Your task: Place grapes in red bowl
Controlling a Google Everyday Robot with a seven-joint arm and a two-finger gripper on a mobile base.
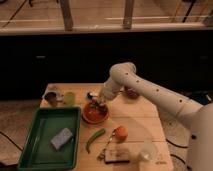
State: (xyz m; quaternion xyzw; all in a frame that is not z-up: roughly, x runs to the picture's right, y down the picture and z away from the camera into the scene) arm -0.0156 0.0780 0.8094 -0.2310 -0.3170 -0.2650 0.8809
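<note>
The tool (pixel 98 101) hangs over the red bowl (pixel 95 113), at about its 12 o'clock rim, with the white arm (pixel 150 90) reaching in from 3 o'clock. Something dark shows at the tool tip, but I cannot tell whether it is the grapes or which way they point. The bowl sits on the table (pixel 140 117), just right of the green tray (pixel 47 135); an orange fruit (pixel 120 133) lies at its 4 o'clock.
</note>
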